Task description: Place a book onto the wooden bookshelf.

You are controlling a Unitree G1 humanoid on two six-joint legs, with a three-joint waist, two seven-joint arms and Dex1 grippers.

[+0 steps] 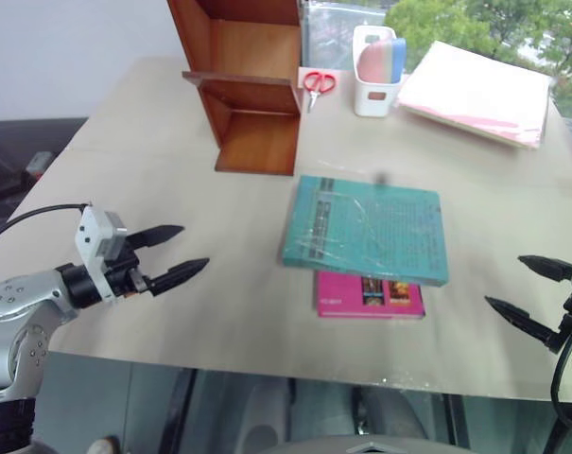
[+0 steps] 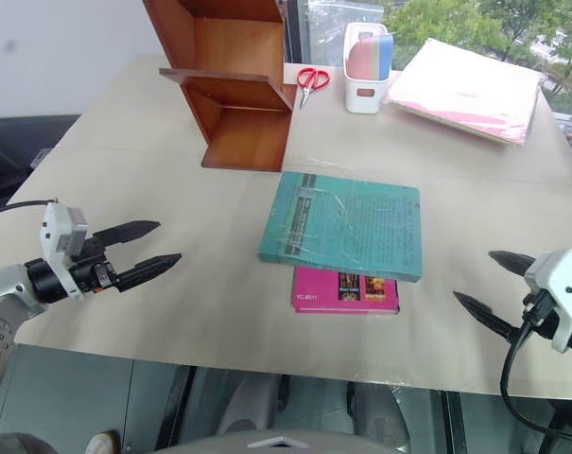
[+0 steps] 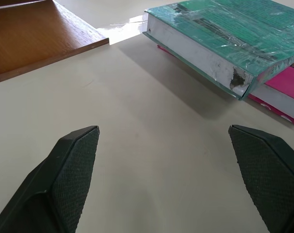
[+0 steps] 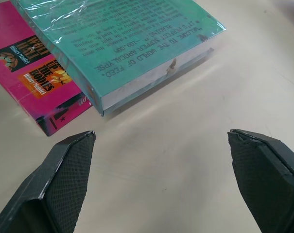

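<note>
Right now we are holding both arms low over the near edge of the table [image 1: 172, 170], the left gripper [image 1: 174, 253] and the right gripper [image 1: 527, 288] each spread wide with nothing between the fingers. Neither is touching anything.

Risks first, as we are judging them: the book [image 1: 366, 229] is lying flat and partly resting on a pink book [image 1: 369, 295], so one near edge is riding up off the table. Its plastic wrap is looking glossy, so the fingers may be slipping on it if we are pinching only a corner. Dragging it could also be pulling the pink book along or off the front edge. It is wide and looks heavy enough to droop from a one-sided grip.

Relative to us, the book is sitting between the two grippers, further in on the table, well apart from the left one and somewhat nearer the right one.

Beyond it, the wooden bookshelf [image 1: 243, 90] is standing near the far left, its boards bare. To its right are red scissors [image 1: 318, 83], a white pen holder [image 1: 375, 76] and a stack of pink folders [image 1: 475, 93].
</note>
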